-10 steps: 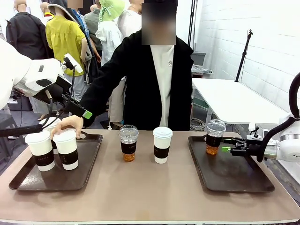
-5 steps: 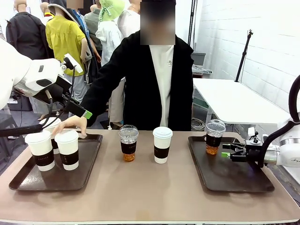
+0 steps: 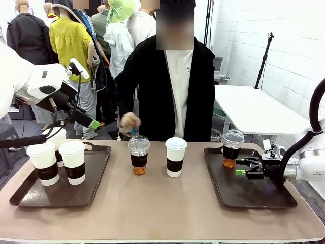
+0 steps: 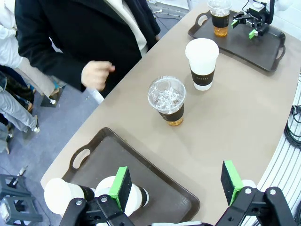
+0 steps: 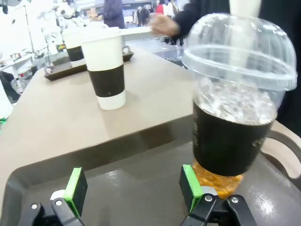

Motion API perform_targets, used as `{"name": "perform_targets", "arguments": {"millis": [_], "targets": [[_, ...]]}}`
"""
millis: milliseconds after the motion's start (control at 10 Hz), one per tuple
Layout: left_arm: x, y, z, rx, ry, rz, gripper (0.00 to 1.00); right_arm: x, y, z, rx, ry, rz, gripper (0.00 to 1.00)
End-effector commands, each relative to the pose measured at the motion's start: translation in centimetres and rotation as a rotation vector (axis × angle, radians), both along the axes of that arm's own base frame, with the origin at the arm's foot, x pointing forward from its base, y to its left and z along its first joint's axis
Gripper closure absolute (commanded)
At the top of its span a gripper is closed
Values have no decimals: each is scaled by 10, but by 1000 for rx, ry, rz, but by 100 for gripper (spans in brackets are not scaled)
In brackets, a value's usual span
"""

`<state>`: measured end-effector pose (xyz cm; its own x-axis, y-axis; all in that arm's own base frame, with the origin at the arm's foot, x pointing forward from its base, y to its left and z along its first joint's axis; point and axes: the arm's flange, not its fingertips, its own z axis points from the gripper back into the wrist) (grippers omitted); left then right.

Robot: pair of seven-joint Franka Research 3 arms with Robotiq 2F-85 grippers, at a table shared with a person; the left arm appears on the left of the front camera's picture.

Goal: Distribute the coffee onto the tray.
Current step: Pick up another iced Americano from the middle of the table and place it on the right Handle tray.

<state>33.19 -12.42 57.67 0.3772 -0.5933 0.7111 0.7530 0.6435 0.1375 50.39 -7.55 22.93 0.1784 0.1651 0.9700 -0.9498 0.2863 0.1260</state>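
Three white cups with brown sleeves (image 3: 72, 161) stand on the left tray (image 3: 96, 173), one half hidden behind the others. A fourth white cup (image 3: 175, 156) and a clear dome-lidded cup of amber drink (image 3: 138, 155) stand on the bare table between the trays. The second clear cup (image 3: 233, 148) stands at the far left corner of the right tray (image 3: 259, 195). My right gripper (image 3: 242, 169) hovers open just beside it, not touching; the wrist view shows that cup (image 5: 235, 122) off to the right of my right gripper (image 5: 133, 188). My left gripper (image 3: 92, 122) hangs open above the left tray (image 4: 141, 165).
A person in a black jacket stands at the far edge, one hand (image 3: 129, 120) low by the waist just beyond the table. The brown table (image 3: 167, 208) has bare room in front of the middle cups. A white table stands behind the right tray.
The person's hand left the cups on the left tray and drew back to the waist. My right gripper sank slightly and eased in beside the clear cup. The left arm stayed still.
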Motion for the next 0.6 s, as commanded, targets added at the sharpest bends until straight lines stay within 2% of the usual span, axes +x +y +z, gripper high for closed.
{"name": "perform_targets", "arguments": {"millis": [0, 500], "targets": [[1, 0, -1, -3, 2, 0, 0, -12, 28, -3, -23, -12, 56, 0], [1, 0, -1, -3, 2, 0, 0, -18, 87, -5, -29, -22, 125, 0]]}}
